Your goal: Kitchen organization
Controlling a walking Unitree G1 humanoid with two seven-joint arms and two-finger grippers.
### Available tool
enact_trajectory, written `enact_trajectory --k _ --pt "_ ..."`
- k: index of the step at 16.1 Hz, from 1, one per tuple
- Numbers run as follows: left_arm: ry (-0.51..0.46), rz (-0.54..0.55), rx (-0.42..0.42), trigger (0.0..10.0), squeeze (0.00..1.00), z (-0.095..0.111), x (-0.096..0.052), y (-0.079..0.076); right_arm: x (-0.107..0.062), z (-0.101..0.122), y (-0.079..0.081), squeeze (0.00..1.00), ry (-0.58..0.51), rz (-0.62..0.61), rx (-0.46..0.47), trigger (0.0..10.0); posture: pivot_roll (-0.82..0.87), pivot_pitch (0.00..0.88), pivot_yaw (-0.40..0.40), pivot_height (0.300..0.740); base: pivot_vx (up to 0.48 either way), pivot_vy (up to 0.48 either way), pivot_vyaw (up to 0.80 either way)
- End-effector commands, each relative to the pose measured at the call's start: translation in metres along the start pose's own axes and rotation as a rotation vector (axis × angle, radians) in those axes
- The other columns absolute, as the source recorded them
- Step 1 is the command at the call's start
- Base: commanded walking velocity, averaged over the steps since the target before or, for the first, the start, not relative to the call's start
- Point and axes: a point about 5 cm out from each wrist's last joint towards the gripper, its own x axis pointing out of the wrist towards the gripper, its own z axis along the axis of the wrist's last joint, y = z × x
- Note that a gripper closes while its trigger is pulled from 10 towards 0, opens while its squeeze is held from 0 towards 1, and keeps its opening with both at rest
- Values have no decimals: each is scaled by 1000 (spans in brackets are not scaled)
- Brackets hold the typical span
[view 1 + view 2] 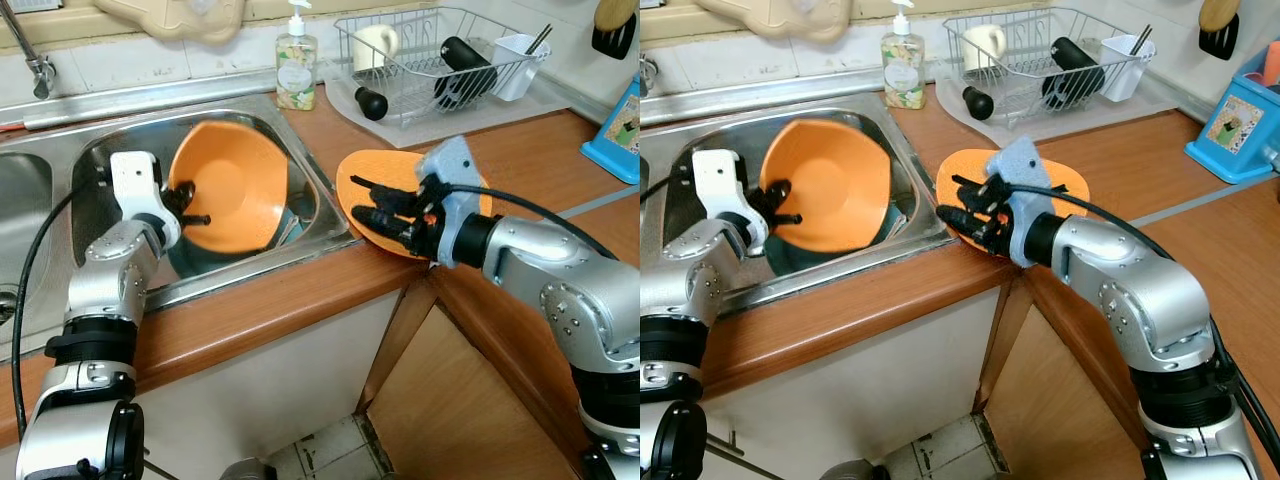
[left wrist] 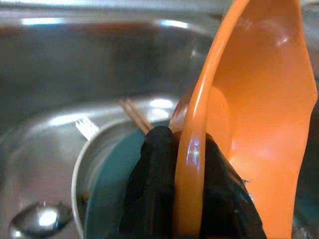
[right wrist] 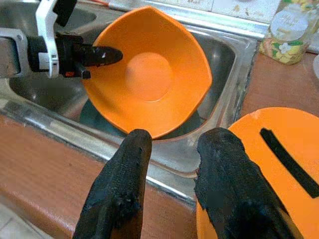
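Note:
An orange bowl [image 1: 235,185] stands tilted on edge in the steel sink [image 1: 320,215]. My left gripper [image 1: 190,205] is shut on its rim. In the left wrist view the black fingers [image 2: 154,189] pinch the rim [image 2: 192,164] from both sides. Under the bowl lies a teal dish [image 2: 109,184]. An orange plate [image 1: 370,168] lies flat on the wooden counter just right of the sink. My right gripper [image 1: 385,215] hovers over the plate's near edge, open, with nothing between its fingers [image 3: 124,179]. Its fingers point toward the sink.
A wire dish rack [image 1: 440,60] with a mug, a black bottle and a white holder stands at the back right. A soap bottle [image 1: 296,65] is behind the sink and a tap [image 1: 30,55] at the far left. A blue box [image 1: 618,135] sits at the right edge.

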Motion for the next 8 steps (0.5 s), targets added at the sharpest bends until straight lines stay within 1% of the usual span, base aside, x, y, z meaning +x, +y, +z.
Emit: enact_trajectory --k 1,2,3,4,5,7,8 --pt "17 -3 13 0 0 1 1 -1 -2 3 3 0 -7 19 -29 10000 -148 0 9 740 0 0 0" --pt "36 -9 13 0 0 -2 2 -2 -2 2 4 0 -4 25 -32 10000 -147 0 8 740 0 0 0" --pt "56 -13 17 2118 0 -5 2 -3 -2 2 4 0 -1 29 -35 10000 -147 0 8 740 0 0 0" --pt "65 -12 20 3647 0 -6 2 -4 -2 2 4 0 -1 30 -36 10000 -147 0 8 740 0 0 0" --pt "96 -9 31 10000 0 -11 2 -4 -1 2 5 0 1 33 -40 10000 -149 0 9 740 0 0 0" --pt "147 -10 39 10000 0 -19 2 -4 -1 1 6 0 2 40 -46 10000 -149 0 9 740 0 0 0" --pt "147 -10 39 10000 0 -19 2 -4 -1 1 6 0 2 40 -46 10000 -149 0 9 740 0 0 0"
